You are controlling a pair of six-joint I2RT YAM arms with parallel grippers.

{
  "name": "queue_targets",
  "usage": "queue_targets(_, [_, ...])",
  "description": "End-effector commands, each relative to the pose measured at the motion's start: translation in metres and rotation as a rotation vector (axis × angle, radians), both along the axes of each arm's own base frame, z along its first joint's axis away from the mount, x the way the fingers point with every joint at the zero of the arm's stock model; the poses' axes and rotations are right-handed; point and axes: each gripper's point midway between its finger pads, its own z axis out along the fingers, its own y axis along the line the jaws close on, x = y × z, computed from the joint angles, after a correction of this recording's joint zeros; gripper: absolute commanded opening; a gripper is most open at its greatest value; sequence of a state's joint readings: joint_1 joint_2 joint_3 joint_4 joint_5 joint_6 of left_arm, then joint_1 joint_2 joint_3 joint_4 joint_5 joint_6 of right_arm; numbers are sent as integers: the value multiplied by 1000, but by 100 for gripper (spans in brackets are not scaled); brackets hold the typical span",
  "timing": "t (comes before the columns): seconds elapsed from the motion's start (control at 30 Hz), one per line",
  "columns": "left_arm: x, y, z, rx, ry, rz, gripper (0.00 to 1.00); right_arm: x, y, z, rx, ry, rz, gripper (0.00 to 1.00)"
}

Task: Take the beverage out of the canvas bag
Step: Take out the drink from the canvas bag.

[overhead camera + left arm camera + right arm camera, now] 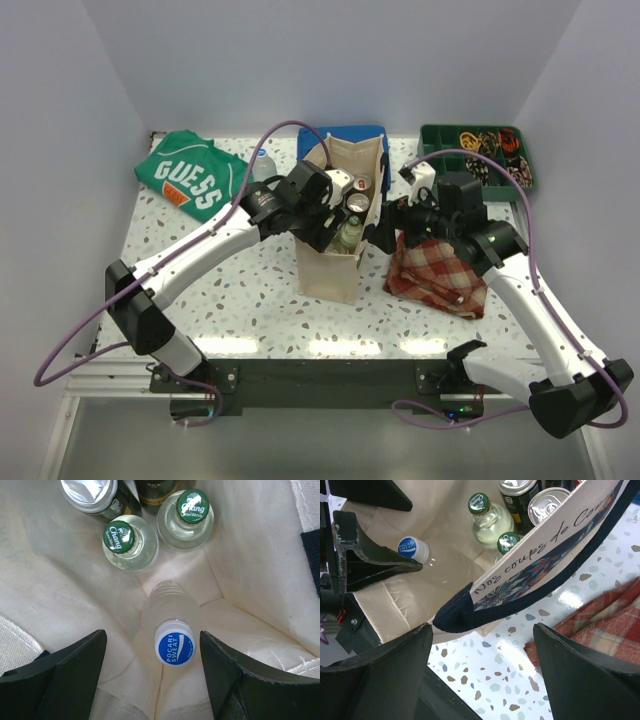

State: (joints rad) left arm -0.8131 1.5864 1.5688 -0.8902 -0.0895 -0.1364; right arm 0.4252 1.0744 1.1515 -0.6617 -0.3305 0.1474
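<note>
Canvas bag: stands upright near the middle of the worktop, a little toward the far edge. Its long axis is vertical and its mouth opens upward. It is a boxy cream woven fabric bag with a navy handle and script printed along the rim.

Pocari Sweat bottle: stands inside the bag at the near end, cap uppermost, its long axis running with the bag's height. The body is clear ribbed plastic. The cap is round and white with a blue printed top.

Other contents: two Chang bottles of clear glass with green crown caps, and cans with silver tops, the cans farther back in the bag than the Chang bottles.

Left gripper: inside the bag mouth with its jaws wide, one dark finger on each side of the bottle cap and a gap on both sides.

Right gripper: at the bag's right side, jaws wide. The navy handle lies across the gap in the wrist view; contact cannot be told.

Surroundings: the worktop is speckled terrazzo. A red plaid cloth lies crumpled just right of the bag. A green GUESS shirt lies at the far left corner, a green tray sits at the far right corner, and a blue cloth is behind the bag at the far edge.
</note>
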Motion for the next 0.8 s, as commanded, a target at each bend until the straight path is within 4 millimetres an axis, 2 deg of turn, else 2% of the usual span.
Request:
queue_targets(0.0, [-9, 1, -7, 24, 44, -38, 80, 6, 1, 14, 3, -45, -2, 86])
queue_targets(0.77, [-24, -7, -14, -1, 112, -81, 77, 5, 0, 13, 3, -47, -2, 86])
